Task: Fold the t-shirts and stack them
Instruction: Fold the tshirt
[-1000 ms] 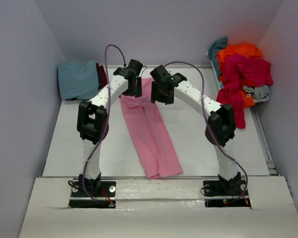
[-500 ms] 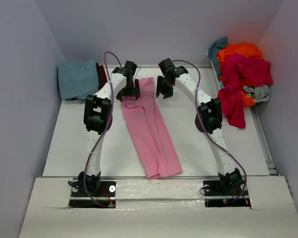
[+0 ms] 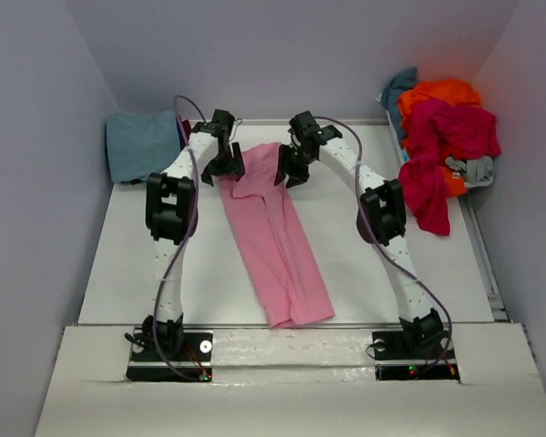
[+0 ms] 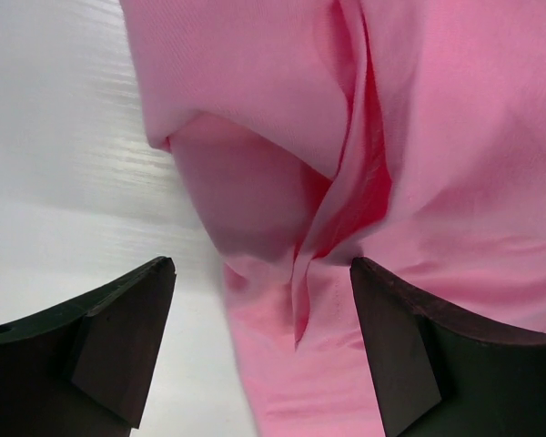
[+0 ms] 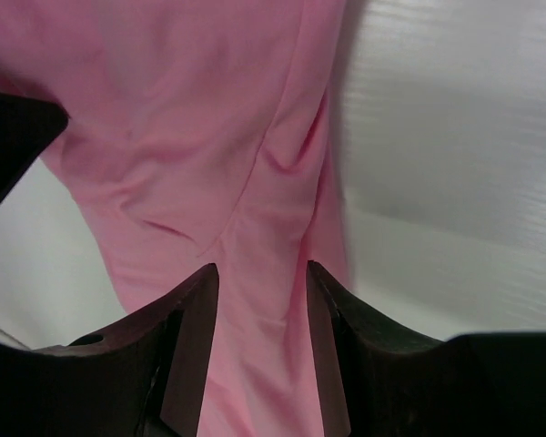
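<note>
A light pink t-shirt (image 3: 273, 232) lies folded into a long strip down the middle of the table, also in the left wrist view (image 4: 419, 182) and the right wrist view (image 5: 209, 137). My left gripper (image 3: 226, 169) is open over the strip's far left corner, its jaws wide apart (image 4: 264, 350). My right gripper (image 3: 287, 173) is open over the far right edge, its jaws partly apart with pink cloth between them (image 5: 262, 350). A folded dusty teal-blue shirt (image 3: 144, 144) lies at the far left. A pile of orange, crimson-magenta, teal and grey shirts (image 3: 441, 137) sits at the far right.
Purple-grey walls close in the left, back and right sides. The white table (image 3: 146, 264) has bare surface on both sides of the pink strip. A metal rail (image 3: 484, 264) runs along the right edge.
Both grippers have come down closer to the far end of the pink shirt, the left one at its corner and the right one over its edge. The cloth's far end is rumpled.
</note>
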Controlling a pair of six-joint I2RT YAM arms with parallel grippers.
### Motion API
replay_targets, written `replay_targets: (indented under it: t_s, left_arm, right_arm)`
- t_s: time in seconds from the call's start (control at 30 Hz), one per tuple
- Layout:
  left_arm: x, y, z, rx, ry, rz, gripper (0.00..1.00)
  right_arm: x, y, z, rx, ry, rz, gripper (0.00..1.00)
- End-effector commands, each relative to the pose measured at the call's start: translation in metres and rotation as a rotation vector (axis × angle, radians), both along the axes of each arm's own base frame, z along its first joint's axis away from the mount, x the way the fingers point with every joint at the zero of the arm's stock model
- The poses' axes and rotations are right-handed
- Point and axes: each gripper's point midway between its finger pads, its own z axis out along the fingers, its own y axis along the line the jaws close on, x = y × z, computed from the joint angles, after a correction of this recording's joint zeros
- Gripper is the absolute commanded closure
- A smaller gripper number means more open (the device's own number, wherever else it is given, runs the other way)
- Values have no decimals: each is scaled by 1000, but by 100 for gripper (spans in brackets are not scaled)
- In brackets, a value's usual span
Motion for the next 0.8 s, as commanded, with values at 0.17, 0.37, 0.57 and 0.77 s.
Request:
replay_targets:
  t_s: [0.17,0.37,0.57,0.77]
  left_arm:
    - [-21,-18,4,-122,37,-12,10]
    - [-21,-9,4,-130,30,13,10]
    - [-18,4,3,-131,34,30,10]
    - [-18,4,1,-157,38,23,10]
  right_arm:
    - [-11,37,15,218,8,147,50]
    - [-9,34,8,187,0,157,48]
    - [5,5,2,50,-49,62,45]
    - [19,-25,-24,-24,-25,-84,42]
